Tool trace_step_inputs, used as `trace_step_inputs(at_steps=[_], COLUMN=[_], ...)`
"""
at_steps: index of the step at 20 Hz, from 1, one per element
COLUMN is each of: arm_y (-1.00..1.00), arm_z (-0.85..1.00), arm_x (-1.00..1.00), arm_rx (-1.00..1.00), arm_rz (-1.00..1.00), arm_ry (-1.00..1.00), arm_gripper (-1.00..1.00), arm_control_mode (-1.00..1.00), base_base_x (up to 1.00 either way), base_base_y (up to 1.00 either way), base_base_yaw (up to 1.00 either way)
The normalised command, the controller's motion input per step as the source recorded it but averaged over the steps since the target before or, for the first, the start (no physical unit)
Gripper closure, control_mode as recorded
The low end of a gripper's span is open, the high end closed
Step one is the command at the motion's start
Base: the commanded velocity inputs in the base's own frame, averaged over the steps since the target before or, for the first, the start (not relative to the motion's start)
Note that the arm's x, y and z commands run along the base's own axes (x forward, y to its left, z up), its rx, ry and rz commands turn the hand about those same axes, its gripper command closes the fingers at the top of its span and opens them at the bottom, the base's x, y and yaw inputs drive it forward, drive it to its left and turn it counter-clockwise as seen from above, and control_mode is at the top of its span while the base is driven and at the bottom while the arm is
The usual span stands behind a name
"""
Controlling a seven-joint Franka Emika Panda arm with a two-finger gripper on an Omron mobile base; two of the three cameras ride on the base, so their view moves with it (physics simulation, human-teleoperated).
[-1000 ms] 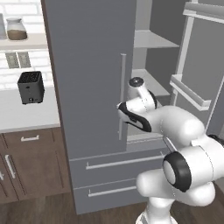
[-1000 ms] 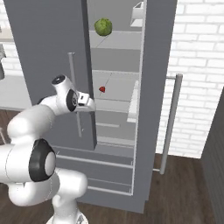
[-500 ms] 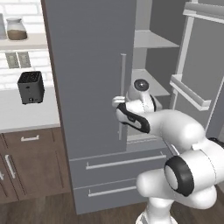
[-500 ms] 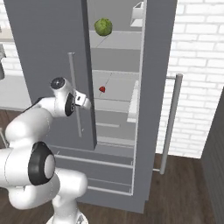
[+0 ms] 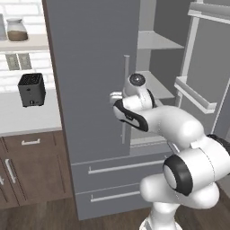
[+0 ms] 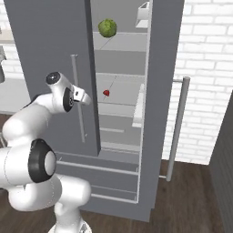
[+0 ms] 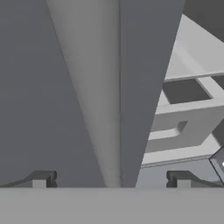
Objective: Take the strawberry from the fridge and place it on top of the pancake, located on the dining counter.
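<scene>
Gripper at the closed left door of the tall matte grey fridge [image 6: 54, 54], right door open.
Two-finger gripper [image 7: 111, 179]: jaws wide apart, either side of the thin vertical bar handle [image 7: 94, 100], nothing clamped. Tiny red strawberry [image 6: 106, 93] rests on a pale middle shelf, below the green cabbage ball [image 6: 107, 28].

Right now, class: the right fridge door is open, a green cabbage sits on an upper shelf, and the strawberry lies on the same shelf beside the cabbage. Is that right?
Not quite. The strawberry is not beside the cabbage; it lies alone on a lower shelf, with the cabbage on a shelf above it. The right base view shows this. The rest stands: the fridge has its right door open, and the green cabbage is on an upper shelf.
</scene>
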Motion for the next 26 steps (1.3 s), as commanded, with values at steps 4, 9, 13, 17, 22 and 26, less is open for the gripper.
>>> trace_step_inputs(at_steps=[4, 9, 13, 17, 22, 26], arm_y=[-0.06, 0.0, 0.0, -0.14, -0.08, 0.03], arm_z=[-0.01, 0.0, -0.08, -0.16, 0.0, 0.0], arm_x=[0.03, 0.2, 0.18, 0.37, 0.23, 0.14], arm_rx=[-0.01, -0.04, -0.14, -0.09, 0.01, 0.0], arm_rz=[-0.06, 0.0, 0.0, 0.0, -0.01, 0.0], arm_ry=[-0.11, -0.13, -0.18, -0.05, 0.0, 0.0], arm_gripper=[-1.0, -1.0, -1.0, -1.0, 1.0, 1.0], arm_control_mode=[-1.0, -1.0, -1.0, -1.0, -1.0, -1.0], base_base_x=[0.0, 0.0, 0.0, 0.0, 0.0, 0.0], base_base_y=[0.0, 0.0, 0.0, 0.0, 0.0, 0.0], base_base_yaw=[0.0, 0.0, 0.0, 0.0, 0.0, 0.0])
